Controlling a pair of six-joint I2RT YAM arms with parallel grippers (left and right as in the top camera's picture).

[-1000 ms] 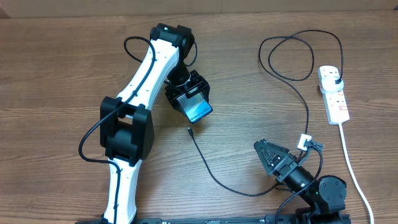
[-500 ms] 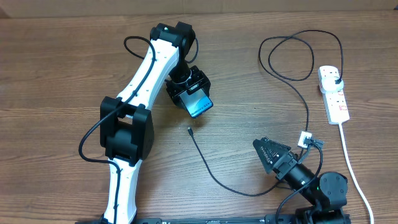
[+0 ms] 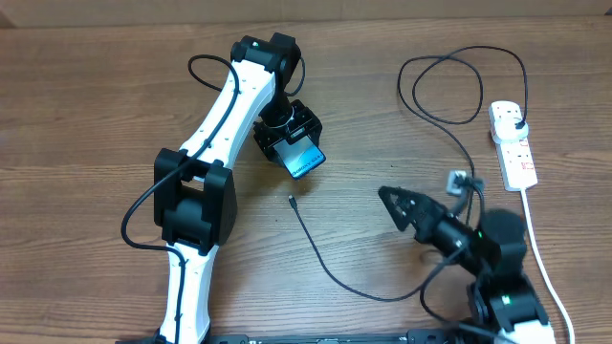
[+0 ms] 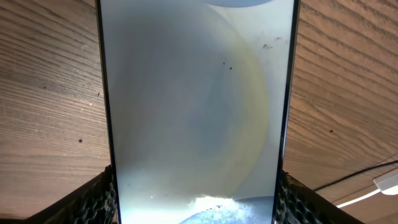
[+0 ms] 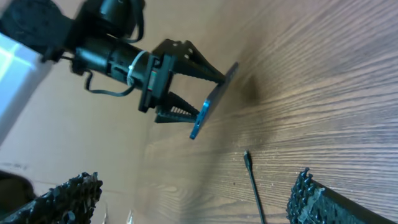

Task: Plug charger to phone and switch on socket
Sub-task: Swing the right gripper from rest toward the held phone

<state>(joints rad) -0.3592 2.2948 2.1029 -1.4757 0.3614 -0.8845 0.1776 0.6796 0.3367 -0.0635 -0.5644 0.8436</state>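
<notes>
Right end effector [image 3: 393, 208] newly leftward, agape; left end effector [image 3: 295, 147] tight on phone [image 3: 306, 162].

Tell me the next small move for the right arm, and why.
Probably bring the open right gripper left to the phone. It points toward the phone, which the left gripper holds tilted up.
</notes>
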